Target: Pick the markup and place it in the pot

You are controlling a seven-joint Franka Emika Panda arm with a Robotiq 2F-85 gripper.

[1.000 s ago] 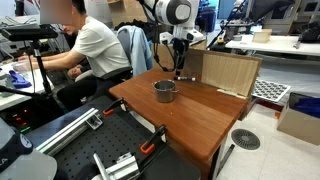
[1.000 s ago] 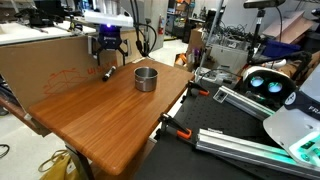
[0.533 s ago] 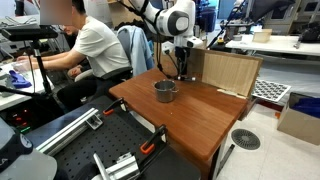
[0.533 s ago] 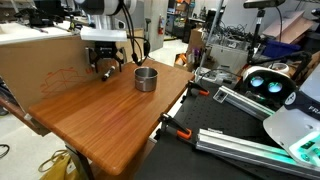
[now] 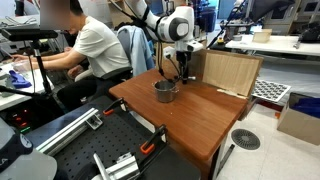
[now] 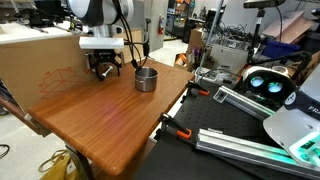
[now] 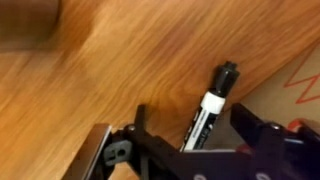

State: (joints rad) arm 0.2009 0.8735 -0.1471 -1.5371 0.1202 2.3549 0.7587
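**Figure.** The gripper [image 7: 195, 150], jaws wide apart and holding nothing, straddled the markup [image 7: 207, 112]. The markup lay flat on the wooden table [image 5: 205, 125], just beside the foot of the plywood box [image 6: 40, 60]. In the wrist view the pen's long axis ran outward from between the fingers and slightly right, with its dark cap at the far end. Neither finger was seen to touch it. Closing would probably press across the barrel. The pot [image 6: 146, 78] stood upright on the table, near the gripper and to its right in an exterior view. A seated person [image 5: 85, 45] and cluttered workbenches filled the room behind.
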